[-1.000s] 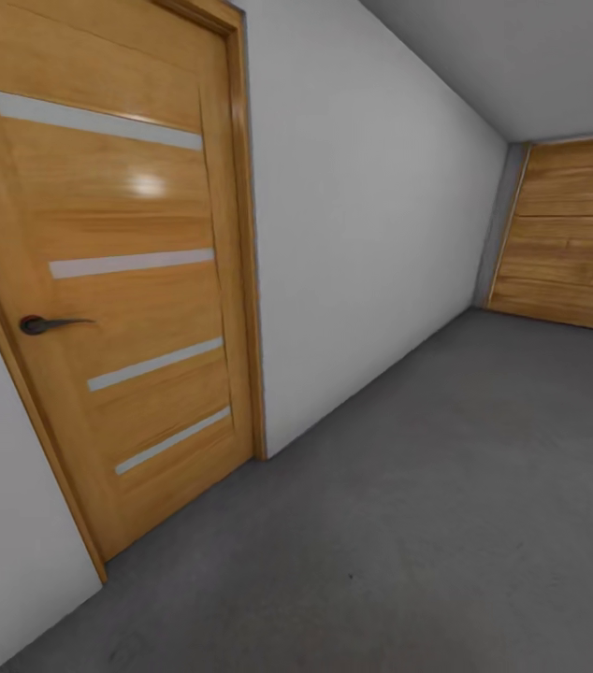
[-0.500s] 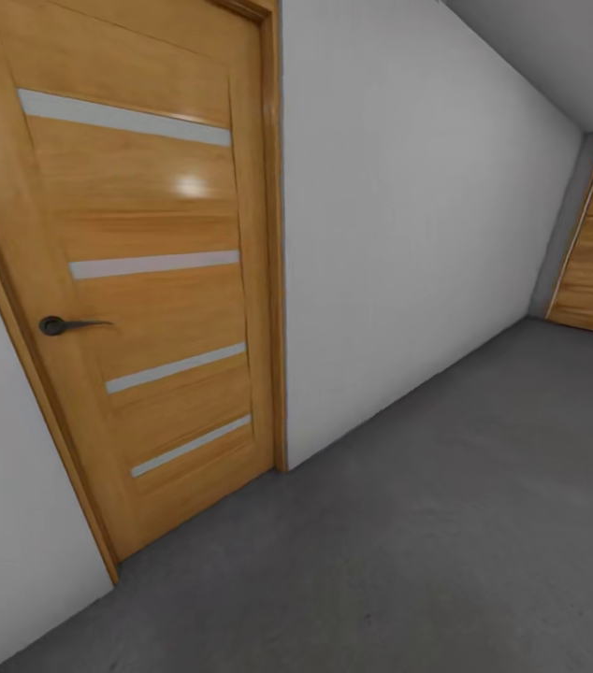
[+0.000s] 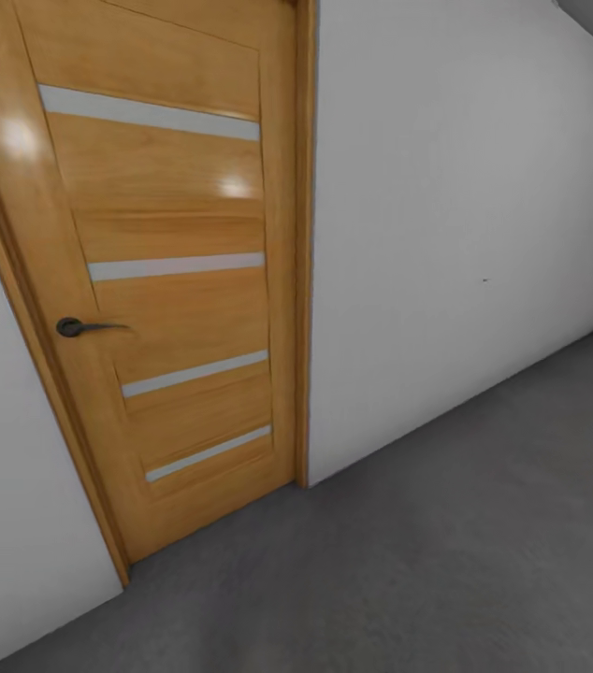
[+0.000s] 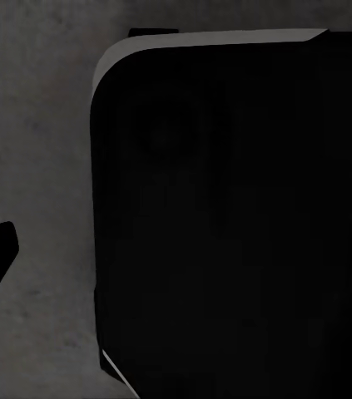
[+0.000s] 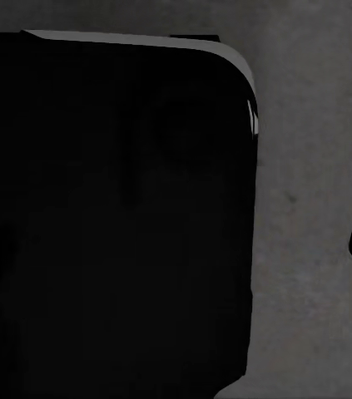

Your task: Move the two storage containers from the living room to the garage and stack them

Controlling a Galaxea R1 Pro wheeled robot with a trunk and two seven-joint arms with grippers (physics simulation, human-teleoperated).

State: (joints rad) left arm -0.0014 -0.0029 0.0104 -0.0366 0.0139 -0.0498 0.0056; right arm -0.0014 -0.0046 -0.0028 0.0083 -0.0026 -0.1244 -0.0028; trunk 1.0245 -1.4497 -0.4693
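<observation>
Head view: a glossy wood door (image 3: 161, 280) with four pale horizontal stripes and a dark lever handle (image 3: 79, 327) is set in a smooth grey-white wall (image 3: 446, 234). The floor (image 3: 446, 561) is rough, mottled dark grey concrete.

Since the earlier frames the camera has panned left; the roll-up door has almost left the frame.

Wrist views: a black rounded-corner body (image 4: 234, 224) over concrete. End effector state: cannot tell.

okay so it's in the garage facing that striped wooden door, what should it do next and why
Probably roll up to the closed wooden door and line up with its dark lever handle. The head view has grey concrete floor, white wall and that door, with no orange-red container in sight, so heading back through it to fetch one seems the likely step.
</observation>
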